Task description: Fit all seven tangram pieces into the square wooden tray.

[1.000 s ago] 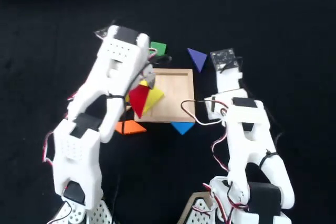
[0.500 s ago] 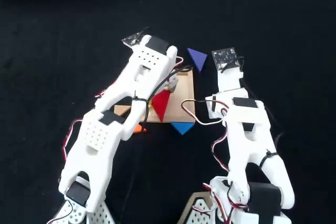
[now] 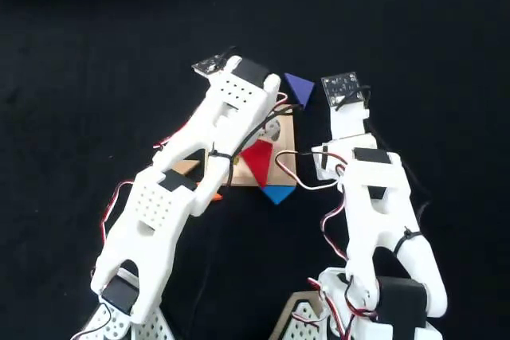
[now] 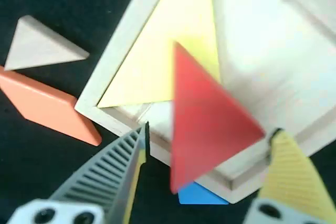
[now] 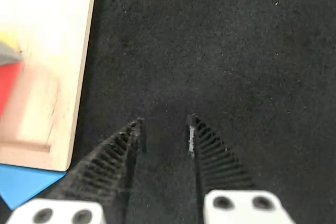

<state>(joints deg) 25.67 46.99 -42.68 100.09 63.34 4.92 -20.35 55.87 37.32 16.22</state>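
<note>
The left gripper (image 4: 210, 129) releases the red wooden triangle (image 4: 205, 114) over the near edge of the square wooden tray (image 4: 126, 30) (the right gripper (image 5: 165, 124) gapes, empty, beside it). Dropped here, it may straddle the rim or the yellow wooden triangle (image 4: 168, 56).

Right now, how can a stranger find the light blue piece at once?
Start at the square wooden tray in the middle of the black table. Just outside its edge nearest the arms' bases lies a light blue triangle. The other blue triangle is darker and lies beyond the tray's far side.
</note>
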